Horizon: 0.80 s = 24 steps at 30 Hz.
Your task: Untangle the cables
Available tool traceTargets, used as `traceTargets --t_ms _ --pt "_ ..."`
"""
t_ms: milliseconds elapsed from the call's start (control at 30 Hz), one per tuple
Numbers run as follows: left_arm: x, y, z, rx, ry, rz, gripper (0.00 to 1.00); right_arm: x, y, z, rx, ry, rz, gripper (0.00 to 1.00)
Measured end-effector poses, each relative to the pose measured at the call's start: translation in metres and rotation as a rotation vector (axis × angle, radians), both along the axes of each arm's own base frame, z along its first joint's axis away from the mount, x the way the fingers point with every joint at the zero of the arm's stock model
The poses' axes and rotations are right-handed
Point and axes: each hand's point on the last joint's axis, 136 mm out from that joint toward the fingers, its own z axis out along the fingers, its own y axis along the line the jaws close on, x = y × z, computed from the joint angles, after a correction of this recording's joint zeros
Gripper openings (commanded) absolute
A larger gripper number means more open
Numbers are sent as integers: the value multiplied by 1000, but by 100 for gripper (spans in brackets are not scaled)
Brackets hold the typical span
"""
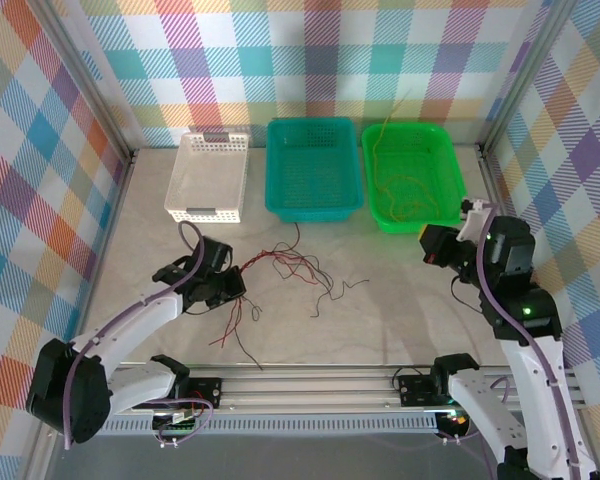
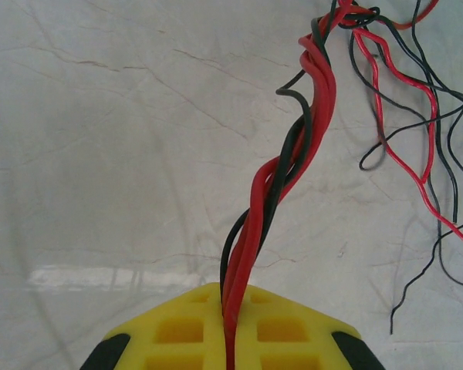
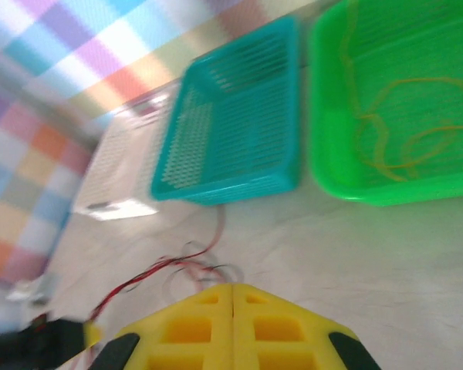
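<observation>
You see the cables [image 2: 282,193] twisted into a glossy red-and-black rope. It passes through the left gripper [image 2: 230,304], whose yellow fingers are clamped on it. Hair-thin loose ends sprawl over the pale marbled table [image 1: 380,320], some cut off at the frame edge. Your right gripper [image 3: 233,297] is in focus, its fingers pressed together on nothing. Yellow strands [image 3: 393,131] lie in the green mesh basket [image 1: 412,180].

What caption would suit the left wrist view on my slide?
Left tool shut on a twisted bundle of red and black cables, loose strands spreading over the pale table at right.
</observation>
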Motion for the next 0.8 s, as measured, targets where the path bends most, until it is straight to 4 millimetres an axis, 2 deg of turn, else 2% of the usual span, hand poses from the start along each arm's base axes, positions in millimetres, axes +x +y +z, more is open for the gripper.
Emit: traceTargets --t_ms 100,167,267,333,400,533,800 --pt "5 -8 0 -35 -3 -12 14 4 31 -8 83 26 162 34" --pt "6 -15 3 -63 -12 -23 27 3 50 -27 125 63 249 44" --pt "9 -29 10 -108 -38 -48 36 -10 84 -66 146 134 382 51" --pt "8 -41 16 -132 -53 -78 42 -23 109 -82 145 159 483 53" --pt "8 -56 24 -154 -67 -120 47 -30 132 -90 139 161 567 54" --pt "9 -78 37 -182 -92 -180 59 -31 170 -103 138 149 672 54" --pt "9 -73 45 -171 -125 -169 62 -25 222 -158 106 212 742 53"
